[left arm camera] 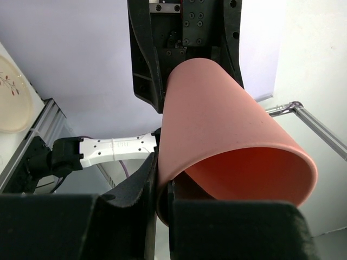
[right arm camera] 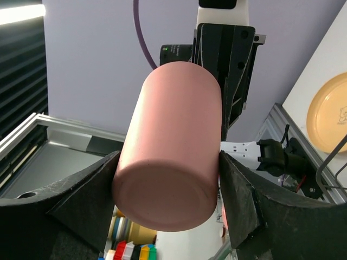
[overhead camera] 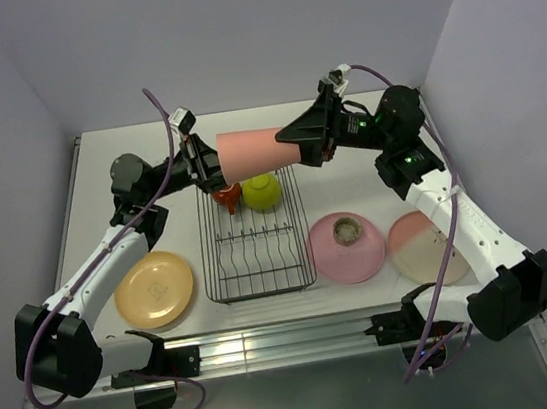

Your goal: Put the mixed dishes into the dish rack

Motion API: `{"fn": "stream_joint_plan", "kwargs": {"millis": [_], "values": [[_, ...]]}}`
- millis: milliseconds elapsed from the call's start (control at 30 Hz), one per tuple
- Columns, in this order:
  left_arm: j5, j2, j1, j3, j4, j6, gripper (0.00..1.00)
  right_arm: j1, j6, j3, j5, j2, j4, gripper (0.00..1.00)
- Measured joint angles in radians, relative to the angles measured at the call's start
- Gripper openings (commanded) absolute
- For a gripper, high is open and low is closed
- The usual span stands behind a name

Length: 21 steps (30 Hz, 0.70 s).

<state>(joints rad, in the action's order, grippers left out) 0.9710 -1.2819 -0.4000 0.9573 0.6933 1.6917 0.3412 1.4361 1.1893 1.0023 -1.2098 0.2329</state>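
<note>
The salmon-pink tumbler [overhead camera: 256, 151] hangs on its side in the air over the far end of the black wire dish rack [overhead camera: 257, 257]. My left gripper [overhead camera: 210, 167] is shut on its rim, one finger inside and one outside, as the left wrist view shows [left arm camera: 162, 200]. My right gripper [overhead camera: 297, 141] clasps the tumbler's base end [right arm camera: 169, 157] from both sides. The lime-green bowl [overhead camera: 261, 192] and the red-orange handled cup [overhead camera: 225, 198] sit at the rack's far end. The yellow-orange plate [overhead camera: 154, 290] lies left of the rack.
Right of the rack lies the pink plate [overhead camera: 361, 258] with the small tan bowl [overhead camera: 344, 228] upside down on it. The pink-and-cream plate [overhead camera: 427, 248] lies further right. The rack's near prongs [overhead camera: 253, 239] hold nothing. Walls close in on three sides.
</note>
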Motion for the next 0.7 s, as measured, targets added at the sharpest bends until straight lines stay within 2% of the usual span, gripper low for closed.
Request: {"fn": "stream_joint_plan", "kwargs": {"millis": [33, 67, 100, 133, 167, 200, 233, 267, 367, 433, 533, 700], "values": [[0.003, 0.002, 0.005, -0.006, 0.001, 0.0, 0.0, 0.005, -0.002, 0.001, -0.001, -0.006, 0.0, 0.34], [0.006, 0.003, 0.008, -0.01, 0.0, 0.001, 0.0, 0.01, -0.005, 0.003, -0.004, -0.014, -0.002, 0.0], [0.009, 0.003, 0.013, -0.013, -0.002, 0.001, 0.02, 0.014, -0.007, 0.007, -0.006, -0.023, -0.003, 0.0], [0.01, 0.003, 0.018, -0.015, -0.002, 0.001, 0.15, 0.017, -0.011, 0.012, -0.008, -0.029, -0.005, 0.0], [0.012, 0.003, 0.023, -0.016, -0.007, -0.004, 0.53, 0.021, -0.014, 0.019, -0.011, -0.038, -0.01, 0.0], [0.01, 0.005, 0.029, -0.016, -0.021, -0.019, 0.7, 0.024, -0.026, 0.031, -0.014, -0.046, -0.024, 0.0], [0.005, 0.008, 0.031, -0.014, -0.041, -0.032, 0.82, 0.032, -0.036, 0.043, -0.014, -0.053, -0.043, 0.0], [0.001, 0.014, 0.036, -0.01, -0.094, -0.064, 0.99, 0.041, -0.055, 0.056, -0.014, -0.06, -0.073, 0.0], [-0.031, 0.04, 0.067, 0.032, -0.347, -0.188, 0.99, 0.063, -0.14, 0.133, -0.03, -0.094, -0.202, 0.0], [-0.108, 0.056, 0.114, 0.112, -0.623, -0.331, 0.99, 0.066, -0.212, 0.193, -0.053, -0.121, -0.293, 0.0], [-0.303, 0.068, 0.201, 0.254, -1.012, -0.521, 0.99, 0.066, -0.331, 0.27, -0.104, -0.165, -0.439, 0.0], [-0.645, 0.126, 0.329, 0.31, -1.447, -0.682, 0.99, 0.089, -0.515, 0.406, -0.214, -0.277, -0.681, 0.0]]}}
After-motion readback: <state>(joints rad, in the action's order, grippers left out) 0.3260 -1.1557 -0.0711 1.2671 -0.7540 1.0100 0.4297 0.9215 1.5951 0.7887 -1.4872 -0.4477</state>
